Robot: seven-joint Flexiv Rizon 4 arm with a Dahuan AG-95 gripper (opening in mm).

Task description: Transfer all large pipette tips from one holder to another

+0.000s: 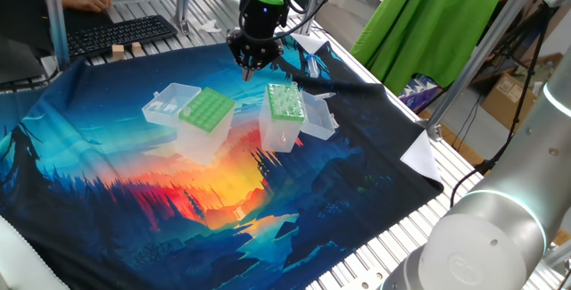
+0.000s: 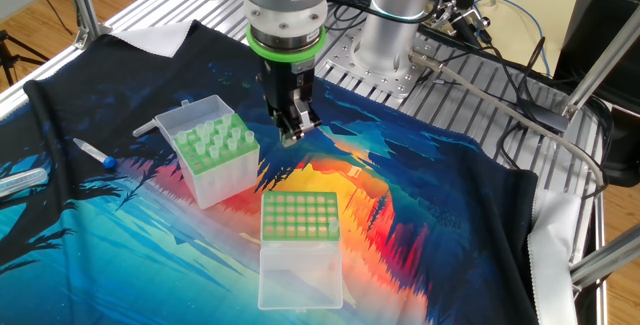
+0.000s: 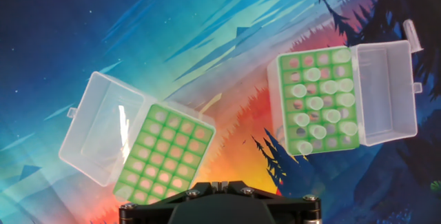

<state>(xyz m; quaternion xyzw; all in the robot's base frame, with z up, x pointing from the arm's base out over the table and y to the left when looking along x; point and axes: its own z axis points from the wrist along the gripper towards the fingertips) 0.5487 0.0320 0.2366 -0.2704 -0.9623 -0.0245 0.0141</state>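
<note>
The large pipette tips (image 3: 318, 103) stand upright, long axes vertical and wide ends up, all but one in the fuller holder, which lies at three o'clock in the hand view with its clear lid (image 3: 387, 93) folded flat outward; several holes along the plate's left and top sides are bare. The holder with one tip at its corner sits at seven o'clock, turned at a slant, its lid (image 3: 103, 136) swung open up-left. The two boxes are well apart, with bare cloth (image 3: 138, 38) between them and wide room out to the cloth's edges on the worktop (image 2: 560, 145). The hand (image 2: 293, 130) hangs between the boxes above the cloth, pointing down, jaws clenched on nothing. In the hand view only its dark housing shows at six o'clock; the fingertips are cut off. A small blue-capped tube (image 2: 93, 153) lies near the cloth's edge.
</note>
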